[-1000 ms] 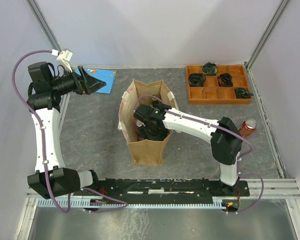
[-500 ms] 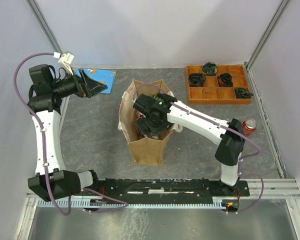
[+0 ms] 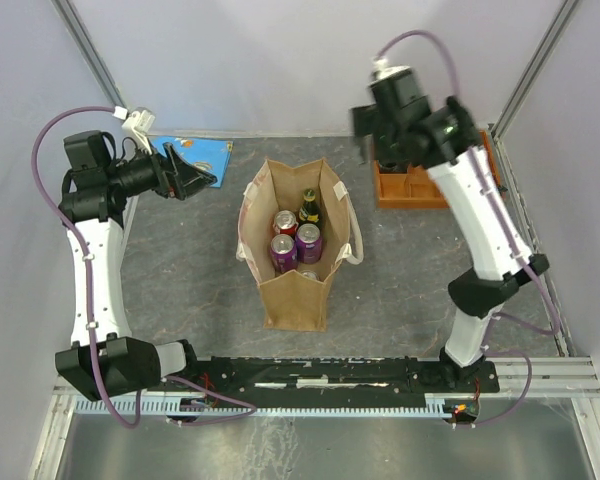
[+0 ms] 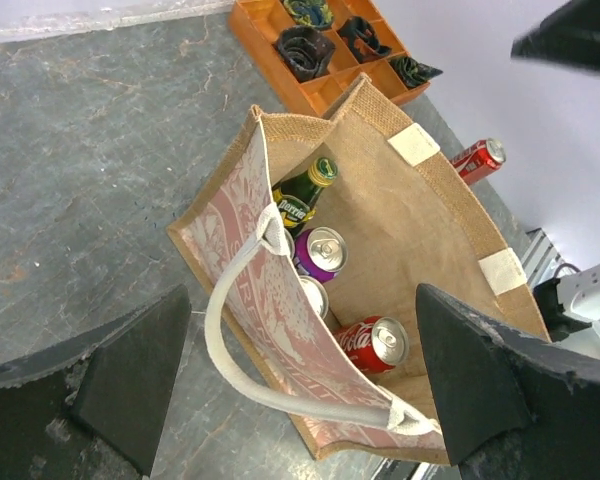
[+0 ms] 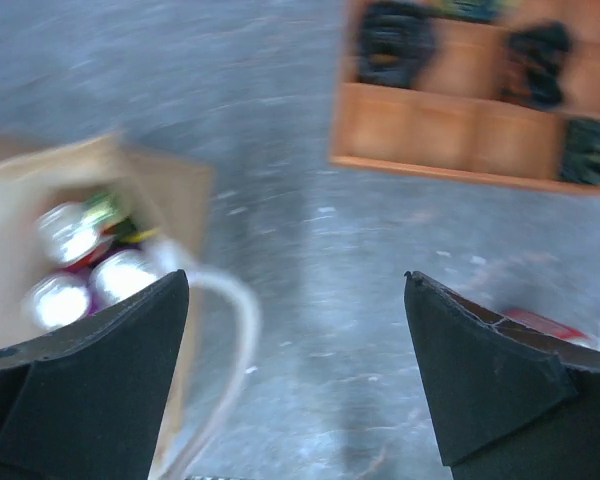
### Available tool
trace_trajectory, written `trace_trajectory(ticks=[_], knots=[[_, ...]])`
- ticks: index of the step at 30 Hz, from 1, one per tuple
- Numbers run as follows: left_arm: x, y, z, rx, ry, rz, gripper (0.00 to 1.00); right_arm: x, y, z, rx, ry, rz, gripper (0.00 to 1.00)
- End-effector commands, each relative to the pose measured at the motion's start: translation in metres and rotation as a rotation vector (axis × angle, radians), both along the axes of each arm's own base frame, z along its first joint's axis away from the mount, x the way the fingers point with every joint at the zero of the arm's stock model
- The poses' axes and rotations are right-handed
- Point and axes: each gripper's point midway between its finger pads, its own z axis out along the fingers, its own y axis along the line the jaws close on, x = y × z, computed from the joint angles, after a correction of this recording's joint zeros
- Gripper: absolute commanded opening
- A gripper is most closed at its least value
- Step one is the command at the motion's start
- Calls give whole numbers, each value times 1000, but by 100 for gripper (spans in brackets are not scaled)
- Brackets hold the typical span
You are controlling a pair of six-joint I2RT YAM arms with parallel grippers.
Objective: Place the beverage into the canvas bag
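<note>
Both grippers are empty as I read them. My left gripper hangs at the back left with its fingers spread wide and nothing between them, just beside a blue flat card. I would leave it parked there, well apart from the canvas bag, so nothing crowds the bag's mouth. The bag stands upright in the middle of the table, mouth open.

My right gripper is raised over the back right, fingers far apart and holding nothing; its own view is blurred. I judge the step in hand is fetching the loose red can, which sits on the table beyond the bag, near the orange tray. It stands upright. To do this well I would square the fingers across the can's body and close gently so it does not skid. Then I would carry it above the rim and rope handles and lower it into the bare side of the bag, not onto the tops already there.

Counting left to right:
- One blue card.
- One bag with two rope handles.
- Five drinks that I can make out inside: one green glass bottle, two purple cans and two red cans.
- One tray with four dark coiled items.
- One can outside the bag.
</note>
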Motion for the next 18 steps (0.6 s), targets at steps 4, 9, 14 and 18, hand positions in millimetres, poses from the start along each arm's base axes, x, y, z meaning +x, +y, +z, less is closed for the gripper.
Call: trace_trajectory(ticks=[4,9,14,18], knots=[[3,1,-17,82,-28,-23,99,-2,-168,-53,-34,240,-358,96],[1,-1,-26,95,-9,-37,99,-31,-250,-104,37,405,-551,98],[1,-2,-31,104,1,-49,99,-46,-282,-149,59,488,-647,99],[1,-1,-33,112,11,-54,99,-53,-302,-175,63,537,-697,99]])
